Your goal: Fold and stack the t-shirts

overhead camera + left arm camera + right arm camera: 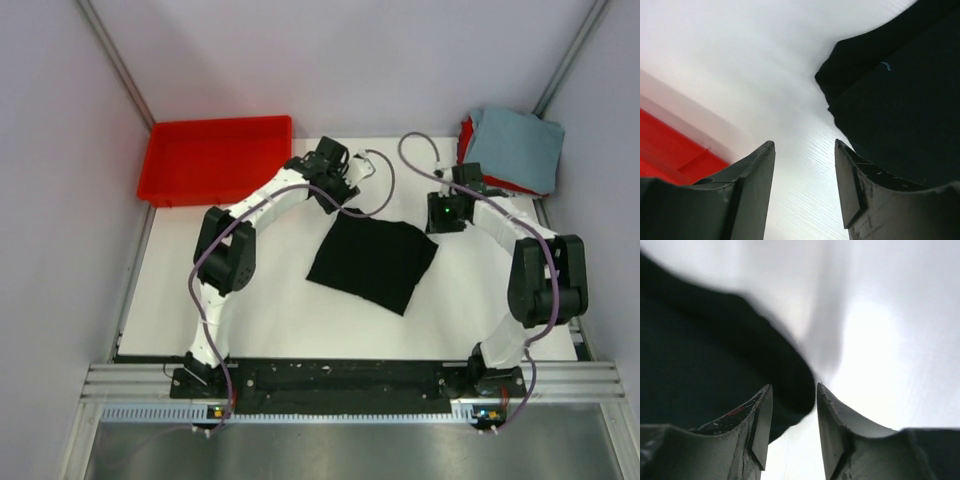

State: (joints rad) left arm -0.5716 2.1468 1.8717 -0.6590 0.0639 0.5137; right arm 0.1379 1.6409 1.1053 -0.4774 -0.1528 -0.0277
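White table (270, 300) carrying black t-shirt (373, 262) at centre, lying folded in rough square, turned askew to table edges. Grey-blue t-shirt (512, 147) sitting folded at far right corner, resting on red t-shirt (466, 133), red edge peeking out beneath. Red tray (215, 158) sitting at far left corner. Left gripper (805, 150) hovering just beside black t-shirt's far left corner, fingers standing moderately apart, gripping nothing, bare table showing between. Right gripper (792, 392) hanging at its far right corner, fingers parted, cloth edge lying just beyond gap, nothing clamped.
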